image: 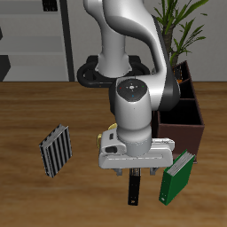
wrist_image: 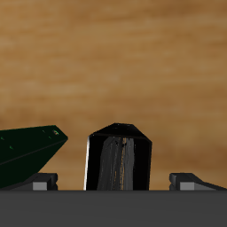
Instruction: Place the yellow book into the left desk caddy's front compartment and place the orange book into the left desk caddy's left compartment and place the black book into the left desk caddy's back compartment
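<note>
The slim black book (image: 134,187) with its thin yellowish edge strip stands upright on the wooden worktop (image: 35,111), near its front edge and directly beneath the gripper (image: 133,170). In the wrist view the same book (wrist_image: 119,158) sits centred between the two grey fingers (wrist_image: 186,180), which stand apart on either side of it without touching, so the hold is not yet made.

Just beside it stands the dark green hardcover book (image: 177,177), turned at an angle. The risk, as I judge it, is that a finger coming down clips that green cover, or nudges the narrow black book so that it topples flat before being pinched.

Farther back stands the tall dark brown box-shaped desk caddy (image: 183,117), partly hidden behind the arm. A black-and-white striped book (image: 55,149) lies well apart.
</note>
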